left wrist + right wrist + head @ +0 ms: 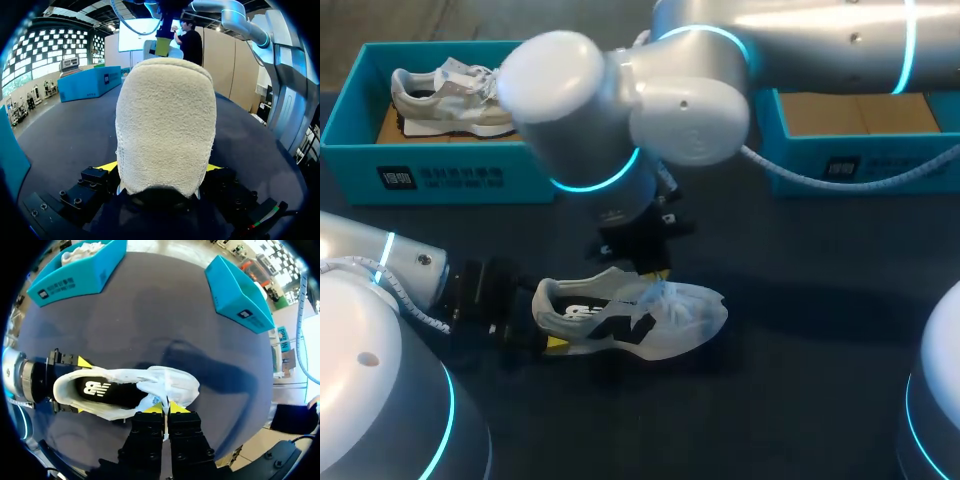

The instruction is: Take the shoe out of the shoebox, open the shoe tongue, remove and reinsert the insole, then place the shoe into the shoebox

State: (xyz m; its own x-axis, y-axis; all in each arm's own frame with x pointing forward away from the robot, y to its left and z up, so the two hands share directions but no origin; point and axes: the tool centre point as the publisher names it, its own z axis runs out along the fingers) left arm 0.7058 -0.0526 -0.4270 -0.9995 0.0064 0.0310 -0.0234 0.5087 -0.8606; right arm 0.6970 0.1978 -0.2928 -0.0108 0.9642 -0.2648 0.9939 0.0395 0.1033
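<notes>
A white sneaker with a black side (630, 320) (125, 390) lies on the dark table, toe pointing right. Its fuzzy heel (167, 125) fills the left wrist view. My left gripper (548, 320) (160, 167) (79, 386) has a yellow tip on each side of that heel, wide apart and shut on it. My right gripper (655, 272) (165, 407) comes down from above over the middle of the shoe. Its tips are pressed together on a thin white strip of the shoe tongue (152, 400). The same gripper shows beyond the heel (162, 46). The insole is visible.
A blue shoebox (350, 110) (75, 275) (90, 82) stands at the back left with another pale sneaker (450, 95) inside. A second blue box (860, 150) (240, 295) stands at the back right. My right arm's large joints hang over the table's middle.
</notes>
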